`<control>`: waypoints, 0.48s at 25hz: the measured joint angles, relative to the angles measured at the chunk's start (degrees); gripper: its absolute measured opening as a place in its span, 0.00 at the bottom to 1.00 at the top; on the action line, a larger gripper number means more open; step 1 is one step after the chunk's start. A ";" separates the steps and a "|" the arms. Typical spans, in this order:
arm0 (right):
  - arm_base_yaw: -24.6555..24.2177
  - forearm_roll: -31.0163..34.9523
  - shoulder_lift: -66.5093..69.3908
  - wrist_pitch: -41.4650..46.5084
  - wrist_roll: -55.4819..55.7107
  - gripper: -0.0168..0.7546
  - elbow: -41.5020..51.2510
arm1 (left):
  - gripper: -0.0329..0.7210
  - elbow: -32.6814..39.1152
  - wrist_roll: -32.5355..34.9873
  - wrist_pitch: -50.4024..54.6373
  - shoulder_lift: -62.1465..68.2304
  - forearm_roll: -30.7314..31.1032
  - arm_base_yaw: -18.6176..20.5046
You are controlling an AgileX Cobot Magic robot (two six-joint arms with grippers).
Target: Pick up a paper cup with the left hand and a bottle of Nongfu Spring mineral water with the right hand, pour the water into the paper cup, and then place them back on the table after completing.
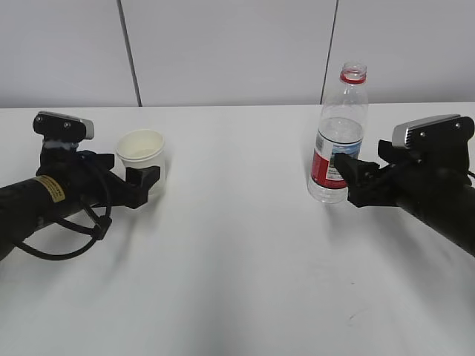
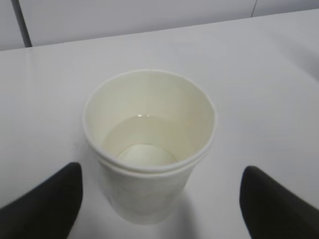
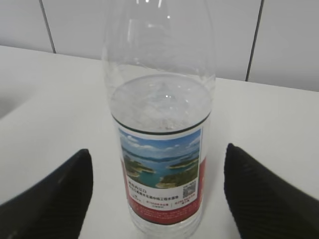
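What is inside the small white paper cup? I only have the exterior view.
Observer: The left wrist view shows clear water lying at the bottom of the white paper cup.
Operator: Is the left hand gripping it?
Observer: No; it is open, both fingers clear of the cup wall.
Operator: And the right hand at the clear plastic bottle?
Observer: Open too, with gaps either side of the bottle.

There was one cup (image 1: 142, 162), one bottle (image 1: 338, 141) without a cap, and one table (image 1: 237, 282). Two arms were there, each with one gripper: the left (image 1: 145, 183) and the right (image 1: 343, 172).
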 joint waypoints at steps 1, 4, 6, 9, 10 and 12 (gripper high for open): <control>0.00 0.00 -0.35 1.01 0.00 0.80 0.00 | 0.82 0.00 0.00 1.37 -0.77 -0.06 0.00; 0.00 0.00 -2.51 4.64 0.00 0.80 0.00 | 0.82 0.01 0.00 4.83 -2.88 -0.06 0.00; 0.00 0.04 -4.28 6.89 0.00 0.79 0.00 | 0.82 0.06 0.00 7.63 -4.64 -0.06 0.00; 0.00 0.04 -7.40 10.44 0.11 0.79 0.04 | 0.82 0.13 -0.13 11.93 -7.09 -0.11 0.00; 0.00 0.04 -8.46 11.80 0.25 0.79 0.04 | 0.82 0.13 -0.24 13.44 -8.08 -0.15 0.00; 0.00 0.04 -10.20 14.09 0.62 0.79 0.13 | 0.82 0.17 -0.82 16.33 -9.99 -0.30 0.00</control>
